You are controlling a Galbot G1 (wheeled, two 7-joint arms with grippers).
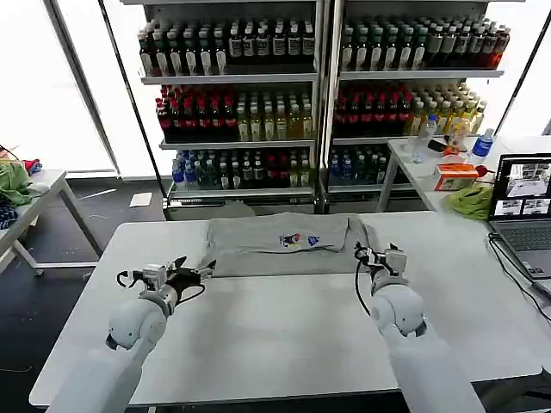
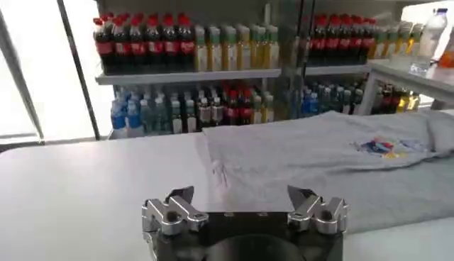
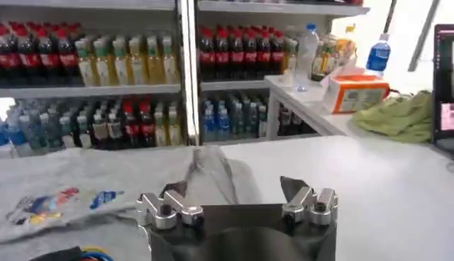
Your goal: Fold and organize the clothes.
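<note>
Grey short-sleeved cotton T-shirt (image 1: 288,244) with a small multicoloured chest print (image 1: 299,240): it lies partly folded into a wide flat band on the white rectangular table (image 1: 284,331), toward the table's 12 o'clock edge as my head camera sees it, print facing up. A loose sleeve fold bunches at the garment's 3 o'clock end.

My left gripper (image 1: 205,271) sits at the shirt's 8 o'clock corner, just beside the cloth edge. In my left wrist view the same gripper (image 2: 241,200) has its two fingers spread wide apart, and they grip nothing; the shirt's hem runs between and beyond them on the tabletop.

My right gripper (image 1: 363,252) rests at the shirt's 4 o'clock corner, at the bunched sleeve. In my right wrist view this gripper (image 3: 233,190) also stands wide open, holding nothing, with the crumpled grey fold just ahead of the fingertips.

Surroundings: at 12 o'clock beyond the table, metal shelving stocked with bottled drinks (image 1: 314,95). At 2 o'clock, a side table carries an orange carton (image 1: 455,175), a bright green cloth heap (image 1: 472,201) and an open laptop computer (image 1: 522,200). At 10 o'clock, a second small table (image 1: 39,200) bears further cloth.
</note>
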